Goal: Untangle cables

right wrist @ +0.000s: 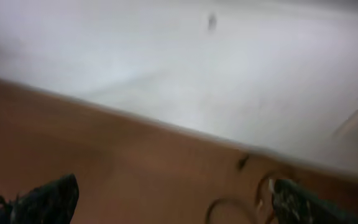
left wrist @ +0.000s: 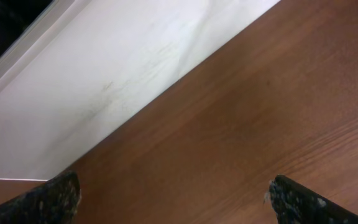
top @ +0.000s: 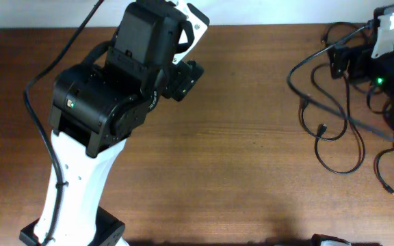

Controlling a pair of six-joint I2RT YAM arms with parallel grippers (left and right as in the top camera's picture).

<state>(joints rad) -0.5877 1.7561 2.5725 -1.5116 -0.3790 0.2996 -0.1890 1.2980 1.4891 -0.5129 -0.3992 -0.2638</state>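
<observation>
Overhead: wooden table (top: 252,157) w/ the cables (top: 339,171) all on the far R side, lying as loose black curves and open loops rather than one tight knot. A few strands cross each other near the top R, and small plug ends show at some tips. One thin strand runs down by the R edge, apart from the main loops. R arm (top: 388,41) sits at the top R corner, right over the upper part of the cords, green light on. L arm (top: 101,109) is upper L-centre, well apart from the cables, over bare wood. L gripper (left wrist: 176,205): jaws spread wide, nothing btwn them, just wood grain below and the white wall (left wrist: 104,81) ahead; a sliver of dark cord shows in the top R corner of that view. R gripper (right wrist: 173,205): jaws also wide apart, holding nothing. R wrist view is blurry, but a small plug (right wrist: 243,162) lies on the wood near the wall, and faint cord loops show just beside the R fingertip (right wrist: 303,202). Can't tell if that fingertip touches a cord.
</observation>
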